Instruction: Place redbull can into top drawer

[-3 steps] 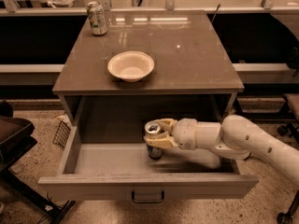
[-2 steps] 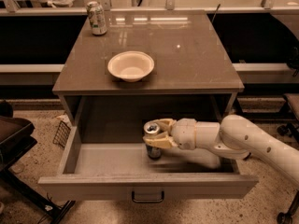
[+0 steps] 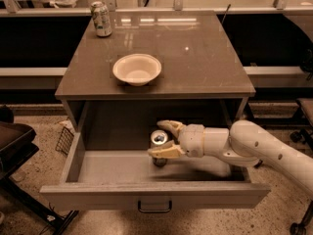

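The redbull can stands upright on the floor of the open top drawer, near its middle; I see its silver top. My gripper reaches in from the right at the end of the white arm. Its tan fingers sit on either side of the can, spread much wider than the can. The drawer's front panel with its dark pull handle faces the camera.
On the cabinet top stand a pale bowl and a wider pale can at the back left. A dark chair is at the left, and a wire basket sits on the floor beside the drawer.
The fingers have spread wide apart around the can. The can and the arm stay in the same place in the drawer.
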Controlling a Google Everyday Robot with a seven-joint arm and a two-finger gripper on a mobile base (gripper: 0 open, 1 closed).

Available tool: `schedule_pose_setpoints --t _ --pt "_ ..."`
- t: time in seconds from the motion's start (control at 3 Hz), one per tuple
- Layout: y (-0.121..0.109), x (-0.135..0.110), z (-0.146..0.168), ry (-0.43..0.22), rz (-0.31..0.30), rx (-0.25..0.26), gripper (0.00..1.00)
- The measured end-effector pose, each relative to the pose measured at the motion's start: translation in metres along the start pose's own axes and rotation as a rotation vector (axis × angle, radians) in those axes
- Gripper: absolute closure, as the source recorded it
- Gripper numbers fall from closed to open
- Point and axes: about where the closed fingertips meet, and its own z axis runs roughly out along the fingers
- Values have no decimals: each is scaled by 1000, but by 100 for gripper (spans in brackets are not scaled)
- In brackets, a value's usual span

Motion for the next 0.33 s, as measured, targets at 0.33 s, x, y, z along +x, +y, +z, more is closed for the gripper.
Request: schedule_pose_setpoints --t 0.33 --pt "1 0 1 0 0 -2 0"
